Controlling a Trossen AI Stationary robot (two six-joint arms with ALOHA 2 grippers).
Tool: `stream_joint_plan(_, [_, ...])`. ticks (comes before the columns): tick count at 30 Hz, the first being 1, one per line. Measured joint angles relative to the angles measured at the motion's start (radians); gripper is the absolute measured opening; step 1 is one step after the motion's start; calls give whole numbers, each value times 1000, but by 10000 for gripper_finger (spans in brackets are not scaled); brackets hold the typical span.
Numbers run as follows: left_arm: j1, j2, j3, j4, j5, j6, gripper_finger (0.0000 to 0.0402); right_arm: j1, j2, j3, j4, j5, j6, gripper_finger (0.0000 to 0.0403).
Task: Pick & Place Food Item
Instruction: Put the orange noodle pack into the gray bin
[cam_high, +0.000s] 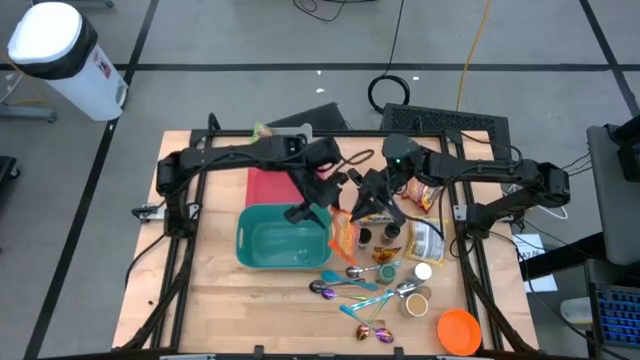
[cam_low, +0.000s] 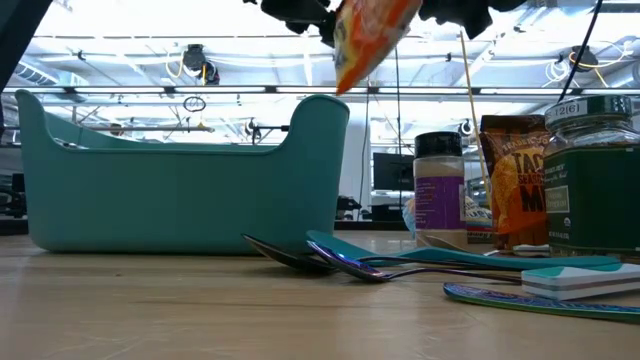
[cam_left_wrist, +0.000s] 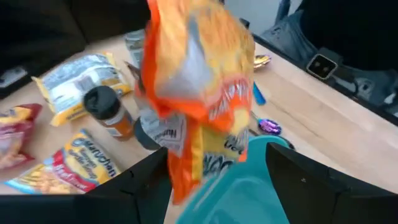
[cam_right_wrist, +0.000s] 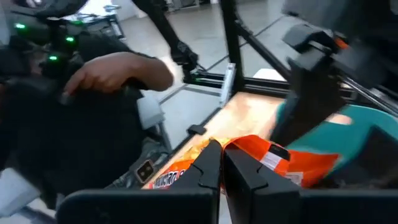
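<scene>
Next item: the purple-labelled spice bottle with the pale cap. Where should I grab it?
Probably grip the purple-labelled spice bottle across its round body under the cap, coming from above: it stands upright, with an orange seasoning packet close beside it.

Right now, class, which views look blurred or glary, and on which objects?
Left wrist view: the orange snack bag is motion-smeared. Right wrist view: soft throughout, the person's hand blurred. Low view: bright backlight behind the teal bin. High view: glare washes out the white trash can.
</scene>
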Motion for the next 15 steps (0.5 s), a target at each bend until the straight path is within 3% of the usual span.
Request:
stream_joint_plan(9, [-21, 0, 0, -36, -27, 28, 250, 38, 0, 0, -17, 1, 5, 0])
stream_joint_plan(15, [-29, 0, 0, -42, -36, 39, 191, 44, 0, 0, -16, -3, 5, 0])
